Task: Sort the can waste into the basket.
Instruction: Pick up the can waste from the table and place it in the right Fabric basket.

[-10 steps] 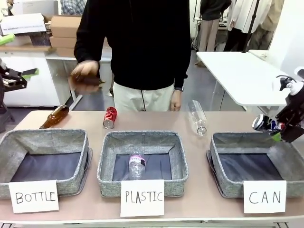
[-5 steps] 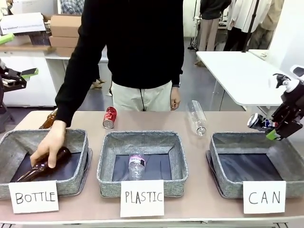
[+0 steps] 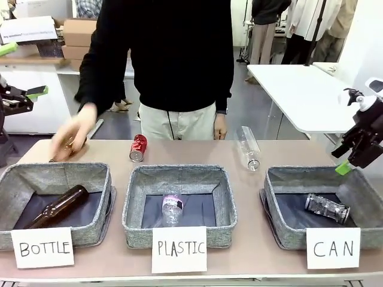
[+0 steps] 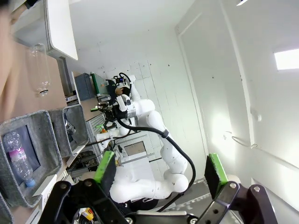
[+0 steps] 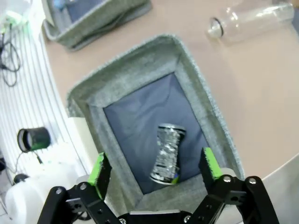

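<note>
Sorting table [image 3: 251, 254]: we face a tan table with three grey baskets in a row along its near edge; a person in black stands at the far edge.
Left gripper [image 4: 160, 165]: raised beyond the table's left edge, its green-padded fingers spread wide with nothing between them.
Bottle basket [image 3: 12, 179]: at the near left corner; a brown bottle [image 3: 57, 206] lies inside, and it was not there a second ago.
Person's hand [image 3: 75, 131]: blurred, above the far left corner.
Red can [image 3: 138, 147]: on its side on the bare table near the far edge, just behind the middle basket, not yet sorted.
Plastic basket [image 3: 179, 170]: midway along the near edge, with a small plastic bottle [image 3: 172, 206] inside.
Clear bottle [image 3: 248, 148]: lying on the bare table, right of the red can.
Can basket [image 3: 272, 179]: at the near right corner, fronted by a card [image 3: 333, 247] reading CAN.
Dark can [image 3: 327, 208]: lying on its side on the basket's dark floor; a second ago it was held in the air over the far rim.
Right gripper [image 5: 154, 168]: above that basket, jaws now spread apart and empty, having let the can go.
Meaning for the task: we judge one can sorted and the red can next.
</note>
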Controlling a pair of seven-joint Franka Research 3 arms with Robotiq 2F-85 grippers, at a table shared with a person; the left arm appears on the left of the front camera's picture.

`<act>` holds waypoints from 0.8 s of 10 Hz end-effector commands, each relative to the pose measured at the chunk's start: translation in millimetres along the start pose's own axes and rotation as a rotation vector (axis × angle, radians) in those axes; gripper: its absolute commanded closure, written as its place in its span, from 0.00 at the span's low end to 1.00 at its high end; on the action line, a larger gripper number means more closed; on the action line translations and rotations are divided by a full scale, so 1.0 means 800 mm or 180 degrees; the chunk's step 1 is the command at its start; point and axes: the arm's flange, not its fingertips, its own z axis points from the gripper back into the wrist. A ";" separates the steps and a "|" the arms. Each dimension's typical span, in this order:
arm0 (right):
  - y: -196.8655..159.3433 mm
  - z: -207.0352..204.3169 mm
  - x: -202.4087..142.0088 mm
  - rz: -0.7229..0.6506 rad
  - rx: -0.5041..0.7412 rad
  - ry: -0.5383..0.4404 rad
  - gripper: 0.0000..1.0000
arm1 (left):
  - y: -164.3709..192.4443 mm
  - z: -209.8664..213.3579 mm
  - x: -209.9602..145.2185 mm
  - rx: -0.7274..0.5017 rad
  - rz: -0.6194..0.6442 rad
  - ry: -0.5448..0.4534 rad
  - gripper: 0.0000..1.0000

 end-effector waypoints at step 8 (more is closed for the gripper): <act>0.017 0.043 0.137 -0.3225 0.1614 -0.2599 0.00 | -0.003 -0.003 -0.002 -0.0063 -0.0036 -0.0013 0.00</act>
